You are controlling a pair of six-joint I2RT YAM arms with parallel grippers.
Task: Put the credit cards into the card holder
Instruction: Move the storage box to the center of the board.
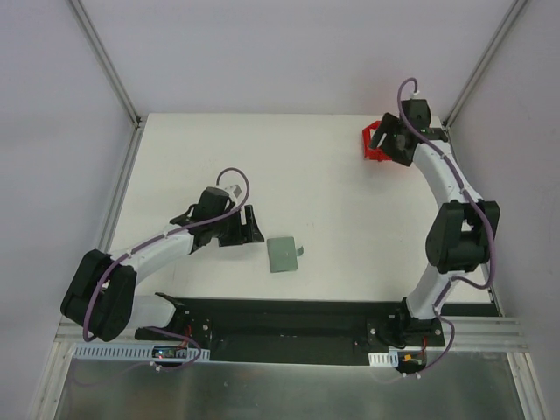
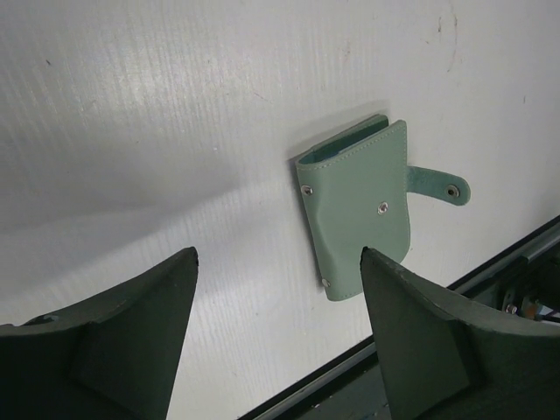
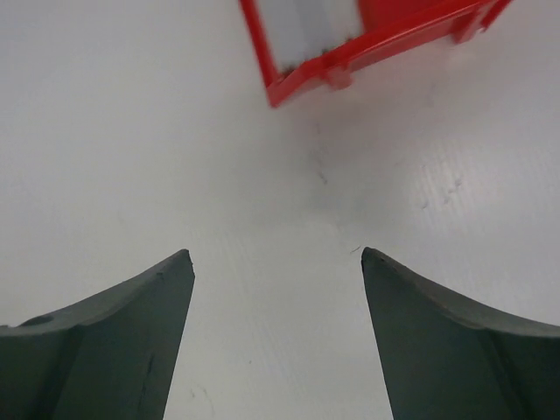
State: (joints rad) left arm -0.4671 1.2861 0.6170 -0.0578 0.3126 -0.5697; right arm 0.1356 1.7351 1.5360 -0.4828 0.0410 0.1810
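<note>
**A:** What does the top camera give you?

**B:** The holder (image 1: 283,254) lies flat on the table (image 1: 219,157), near the left gripper (image 1: 252,226) but apart from it. The right gripper (image 1: 392,140) is well away, at the bin (image 1: 374,147). I can't find the cards anywhere.

**A:** And the left wrist?

**B:** My left jaws stand spread with nothing between them. The holder sits just ahead of the fingertips, folded over. Its strap (image 2: 433,184) sticks out to one side, unfastened from the snap (image 2: 382,207). One edge gapes a little, so I can see the lining.

**A:** How will it handle?

**B:** I judge it light, soft and floppy. The thin skin should buckle under a pinch and slide on this smooth top. I'd take it by a stitched edge away from the strap, and pin it down while a card goes in.

**A:** Right wrist?

**B:** Those jaws are released too, and empty, over bare table with the bin's corner just ahead. Something pale shows inside the bin, but I can't tell whether it's a card. I expect the cards to be stiff, thin and slick, and awkward to lift off a flat surface. I'd grip one across its long edges.
</note>
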